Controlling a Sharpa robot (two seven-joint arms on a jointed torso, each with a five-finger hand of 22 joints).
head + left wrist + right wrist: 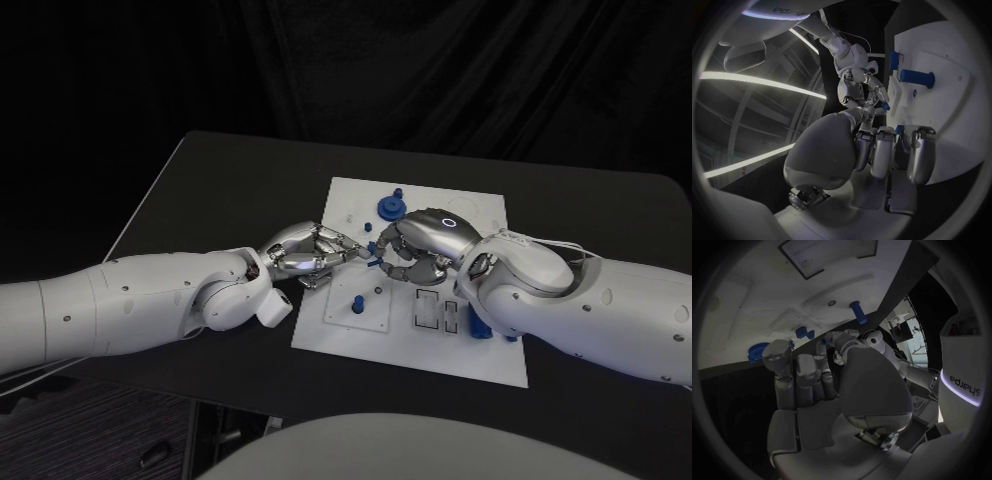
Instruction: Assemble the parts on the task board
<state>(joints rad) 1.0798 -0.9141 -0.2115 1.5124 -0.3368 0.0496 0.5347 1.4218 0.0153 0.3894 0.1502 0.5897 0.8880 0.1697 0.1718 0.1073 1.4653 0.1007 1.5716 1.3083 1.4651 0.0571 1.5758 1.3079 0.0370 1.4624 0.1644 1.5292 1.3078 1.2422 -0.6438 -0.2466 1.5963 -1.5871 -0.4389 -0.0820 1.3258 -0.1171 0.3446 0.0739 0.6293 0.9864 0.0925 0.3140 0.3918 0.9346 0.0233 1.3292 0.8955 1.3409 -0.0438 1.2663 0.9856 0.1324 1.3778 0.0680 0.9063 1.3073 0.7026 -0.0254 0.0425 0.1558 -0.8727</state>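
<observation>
The white task board (433,330) lies mid-table. My hands meet over its left part. My right hand (414,250) pinches a small blue part (886,106) at its fingertips. My left hand (307,252) has its fingers curled (882,155), and a blue bit (899,129) shows between their tips. In the head view two blue specks (374,256) sit between the hands. A blue peg (917,77) stands in the board by the left hand; it also shows as the peg (858,311) in the right wrist view.
A round blue part (389,207) and a small blue peg (397,190) stand at the board's far side. Another blue piece (480,326) sits by dark slots (436,308) under my right forearm. The black table (216,190) surrounds the board.
</observation>
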